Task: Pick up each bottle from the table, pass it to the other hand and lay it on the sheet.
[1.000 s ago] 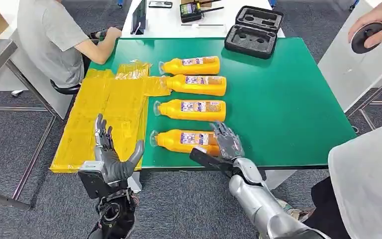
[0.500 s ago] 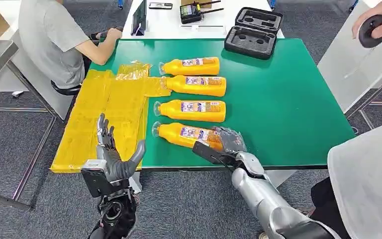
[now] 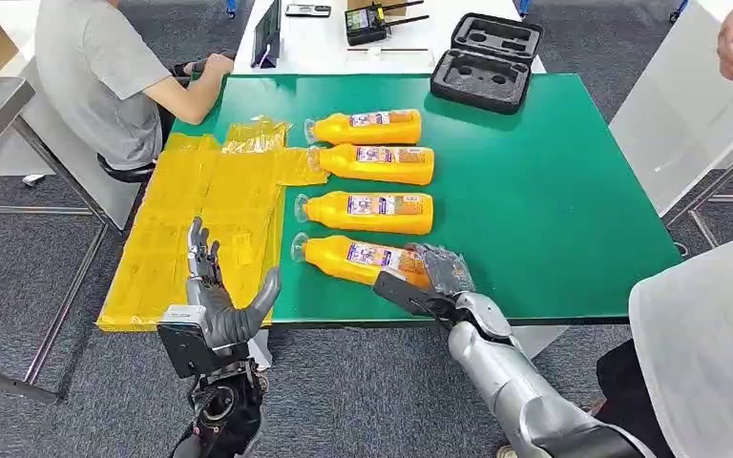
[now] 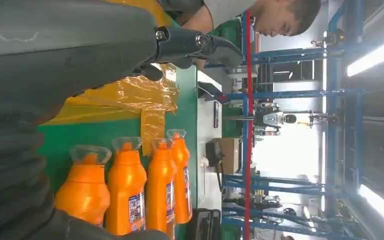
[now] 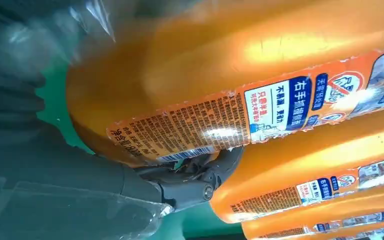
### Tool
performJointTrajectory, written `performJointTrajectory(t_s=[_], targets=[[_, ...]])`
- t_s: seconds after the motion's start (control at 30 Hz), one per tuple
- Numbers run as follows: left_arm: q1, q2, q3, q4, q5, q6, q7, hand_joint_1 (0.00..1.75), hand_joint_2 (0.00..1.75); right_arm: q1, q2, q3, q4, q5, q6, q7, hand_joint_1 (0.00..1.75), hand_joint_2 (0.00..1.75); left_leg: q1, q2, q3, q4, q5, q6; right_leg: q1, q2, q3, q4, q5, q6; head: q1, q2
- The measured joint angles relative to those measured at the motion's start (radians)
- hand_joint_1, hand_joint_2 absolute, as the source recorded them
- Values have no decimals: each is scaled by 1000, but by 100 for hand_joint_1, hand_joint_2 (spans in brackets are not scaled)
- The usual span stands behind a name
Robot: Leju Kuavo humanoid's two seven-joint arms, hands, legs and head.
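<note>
1. The right hand is gripping the base end of the nearest bottle — this one is lying slightly tilted at the green desk's front edge.
2. The left hand is hovering with fingers spread, holding nothing, over the yellow sheet's near corner.
3. Three more bottles are lying in a row behind — all on the desk.

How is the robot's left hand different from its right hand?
The right hand is wrapped around the base of the nearest orange bottle on the green table; the left hand holds nothing, its fingers spread. The right hand is over the table; the left is beside the yellow sheet at the table's edge. Both are grey.
</note>
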Motion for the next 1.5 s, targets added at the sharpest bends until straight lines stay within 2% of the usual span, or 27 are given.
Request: performJointTrajectory(t_s=[0.1, 0.2, 0.37, 0.5, 0.6, 0.73, 1.17, 1.33, 1.5], targets=[[0, 0, 0, 0, -1, 2, 0, 0, 175, 1, 1, -10, 0, -32, 10, -36, 175, 175, 0, 0, 0, 0, 0, 0, 0, 0, 0, 0, 0, 0, 0, 0], [0, 0, 0, 0, -3, 14, 0, 0, 175, 13, 3, -49, 0, -142, 40, -160, 175, 175, 0, 0, -1, 0, 0, 0, 0, 0, 0, 0, 0, 0, 0, 0], [1, -1, 0, -6, 6, 18, 0, 0, 175, 52, 21, -114, -13, -279, 59, -303, 175, 175, 0, -1, -2, 0, 0, 0, 0, 0, -1, 0, 0, 0, 0, 0], [4, -7, 1, -3, 60, -66, 0, 0, 175, 87, 35, -162, -50, -415, 97, -413, 175, 175, 0, -1, -3, 0, 0, 0, 0, 0, -2, 0, 0, 0, 0, 0], [3, -23, 22, 16, 101, -148, 0, 0, 175, 139, 45, -163, -141, -580, 133, -425, 175, 175, 0, -1, -4, 0, 0, 0, 0, -1, -2, 0, 0, 0, 0, 0], [2, -41, 47, 35, 113, -200, 0, 0, 175, 188, 56, -161, -231, -703, 150, -427, 175, 175, 0, -1, -4, 0, 0, 0, 0, -1, -3, 0, 0, 0, 0, 0], [5, -61, 74, 64, 127, -257, 0, 0, 175, 293, 61, -159, -379, -827, 175, -427, 175, 175, 0, -1, -5, 0, 0, 0, 0, -1, -4, 0, 0, 0, 0, 0], [-20, -68, 77, 183, 282, -418, 1, 0, 175, 322, 61, -121, -439, -879, 271, -428, 175, 175, 0, -1, -5, 0, 0, 0, 0, 0, -4, 0, 0, 0, 0, 0], [-49, -72, 76, 294, 327, -485, 1, 0, 175, 328, 61, -40, -446, -824, 238, -428, 175, 175, 0, 0, -5, 0, 0, 0, 0, 0, -4, 0, 0, 0, 0, 0]])
